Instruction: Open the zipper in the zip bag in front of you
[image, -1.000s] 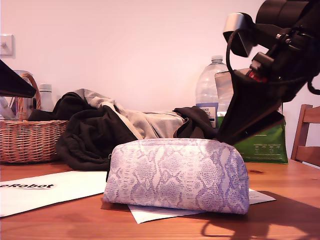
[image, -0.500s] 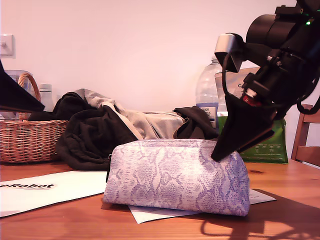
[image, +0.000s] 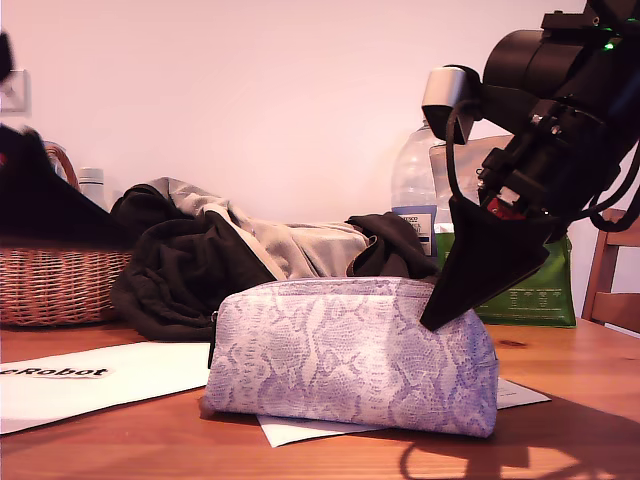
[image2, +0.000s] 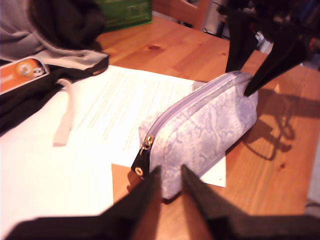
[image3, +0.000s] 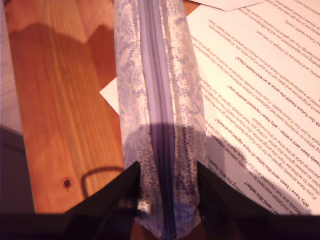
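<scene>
zip bag (image: 350, 350) soft, light — my second claw (image3: 167, 175) straddles it, parted; my first claw (image2: 170, 175) narrowly parted, empty — take black tab (image2: 141, 161).

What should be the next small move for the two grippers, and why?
Probably close my second gripper on the zip bag to hold it: its jaws straddle the bag's end, open. My first gripper is open near the zipper, not gripping it.

Black arm (image: 560, 110) with tapered matte fingers (image: 480, 270), silver-grey camera block (image: 447, 92), looping black cables, red patch, green light.
</scene>
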